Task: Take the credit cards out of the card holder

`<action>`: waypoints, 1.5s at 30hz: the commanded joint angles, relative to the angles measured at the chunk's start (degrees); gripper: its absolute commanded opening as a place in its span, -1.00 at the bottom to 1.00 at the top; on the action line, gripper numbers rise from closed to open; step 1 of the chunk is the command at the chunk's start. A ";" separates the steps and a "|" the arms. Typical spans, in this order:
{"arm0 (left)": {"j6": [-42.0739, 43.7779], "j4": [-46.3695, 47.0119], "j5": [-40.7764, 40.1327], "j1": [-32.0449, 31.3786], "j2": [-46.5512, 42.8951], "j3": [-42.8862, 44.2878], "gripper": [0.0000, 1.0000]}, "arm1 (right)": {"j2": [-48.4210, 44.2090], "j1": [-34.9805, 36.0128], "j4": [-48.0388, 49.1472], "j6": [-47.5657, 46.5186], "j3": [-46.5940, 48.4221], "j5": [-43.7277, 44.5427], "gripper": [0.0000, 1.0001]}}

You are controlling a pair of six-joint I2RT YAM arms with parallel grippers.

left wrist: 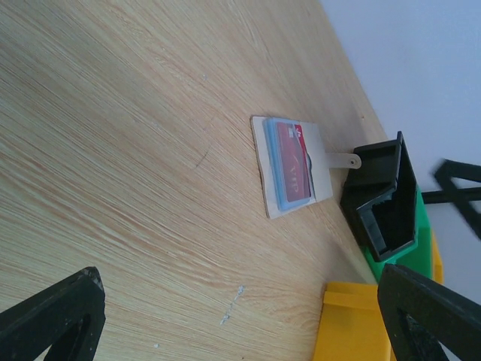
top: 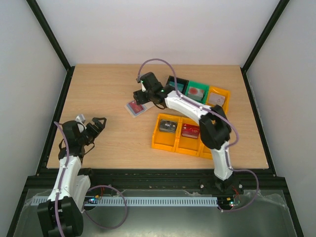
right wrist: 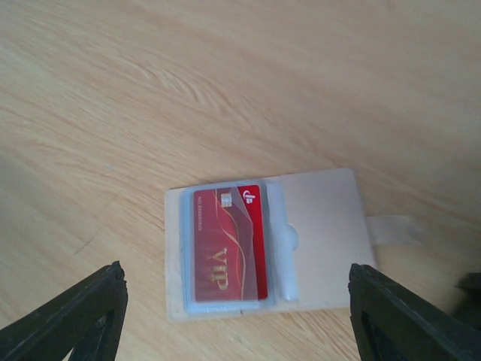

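Observation:
The card holder (top: 136,107) lies open and flat on the table, pale beige with a snap tab on one side. A red card (right wrist: 228,241) marked VIP sits in its clear blue-grey sleeve. I cannot make out a blue card. My right gripper (top: 142,95) moves well above the holder, open and touching nothing; in its wrist view the gripper (right wrist: 239,320) is over the holder (right wrist: 323,233). My left gripper (top: 91,123) is open and empty at the table's left, well away. Its wrist view (left wrist: 240,323) shows the holder (left wrist: 323,162) and card (left wrist: 294,164) far off.
A row of yellow bins (top: 159,139) holding small items stands right of centre. Behind them are a black bin (top: 175,81), a green bin (top: 196,91) and another yellow bin (top: 218,96). The black bin (left wrist: 383,207) sits close to the holder's tab side.

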 commanded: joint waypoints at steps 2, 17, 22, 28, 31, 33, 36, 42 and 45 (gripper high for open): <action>-1.00 3.78 1.26 0.45 2.45 0.26 0.99 | 11.48 -0.22 -5.06 6.25 10.16 -1.37 0.50; -11.52 21.63 1.03 -6.04 19.72 -1.53 0.99 | 29.66 2.01 -16.21 1.10 22.34 -10.79 0.14; -17.51 28.06 0.13 -8.22 29.23 -1.50 0.99 | 29.57 4.92 -15.23 1.38 20.31 -20.29 0.08; -16.16 31.24 -2.59 -9.42 31.81 -2.83 0.98 | 27.06 7.99 -10.48 5.79 16.20 -30.11 0.05; -15.34 31.32 -3.76 -9.33 31.59 -3.96 0.98 | 25.61 7.99 -7.85 7.38 14.94 -34.65 0.05; -14.77 31.68 -4.11 -9.15 30.92 -4.60 0.98 | 25.22 7.87 -6.90 7.90 15.18 -36.05 0.04; -14.41 33.51 -4.63 -8.98 30.32 -5.40 0.95 | 26.05 7.75 -5.75 9.24 15.25 -39.52 -0.03; -14.30 38.56 -3.28 -7.93 29.87 -5.91 0.54 | 26.45 7.74 -3.51 11.31 14.03 -45.97 -0.18; -14.13 40.12 -2.50 -8.19 29.95 -6.53 0.30 | 25.70 7.67 -0.23 12.80 12.68 -47.56 -0.21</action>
